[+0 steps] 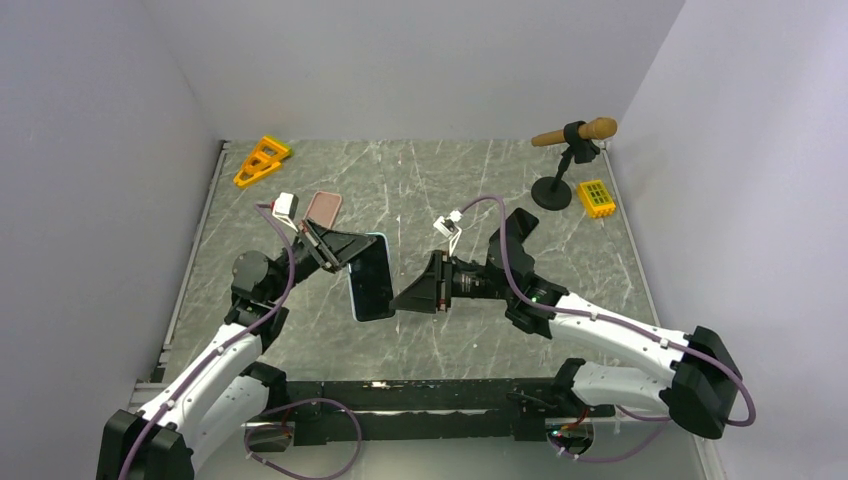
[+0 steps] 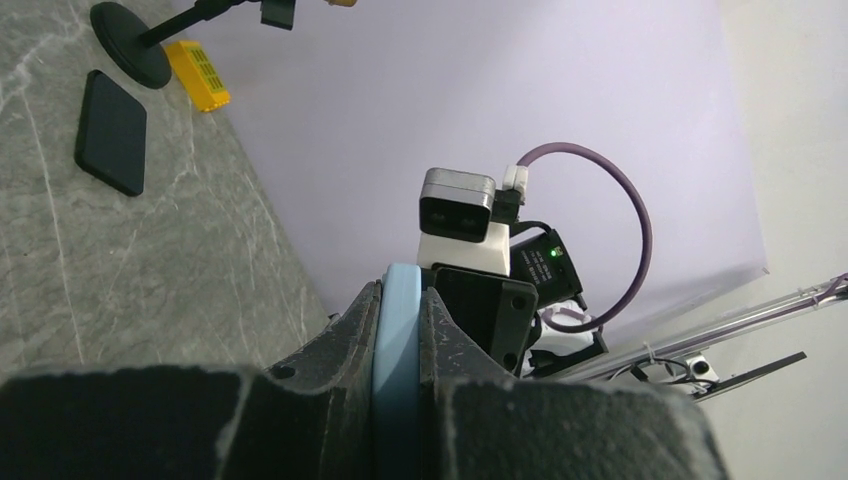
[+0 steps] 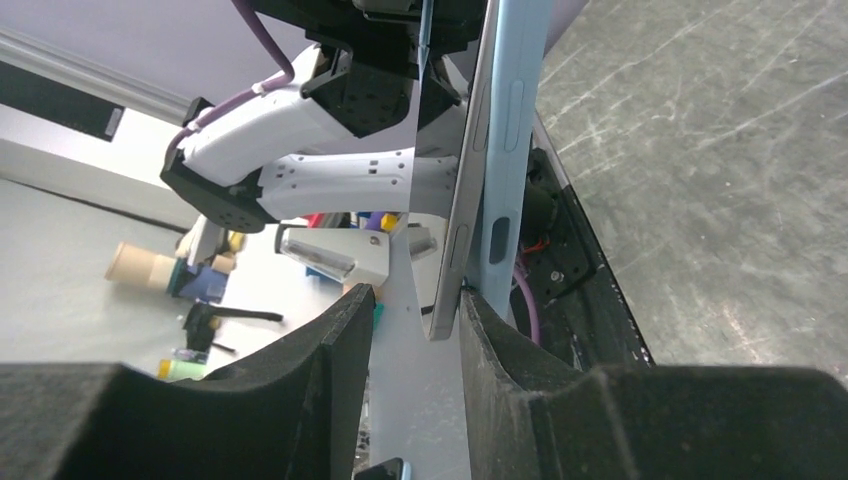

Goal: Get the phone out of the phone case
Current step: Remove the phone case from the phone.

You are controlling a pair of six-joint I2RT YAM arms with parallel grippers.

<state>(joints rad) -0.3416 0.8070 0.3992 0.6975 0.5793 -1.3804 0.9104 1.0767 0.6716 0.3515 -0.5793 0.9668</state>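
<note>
The left gripper (image 1: 352,252) clamps the blue case (image 3: 510,150) steady so the right gripper (image 3: 415,315), fingers half open, can straddle the phone (image 3: 462,210) edge.

No readable text, label or number shows anywhere.

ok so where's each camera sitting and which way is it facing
top external: high behind the bases, looking down on the table; both arms show
left wrist: on the left gripper, looking along the clamped phone case; own fingers show
right wrist: on the right gripper, facing the left arm; own fingers flank the phone
shared: both wrist views show the case's edge
</note>
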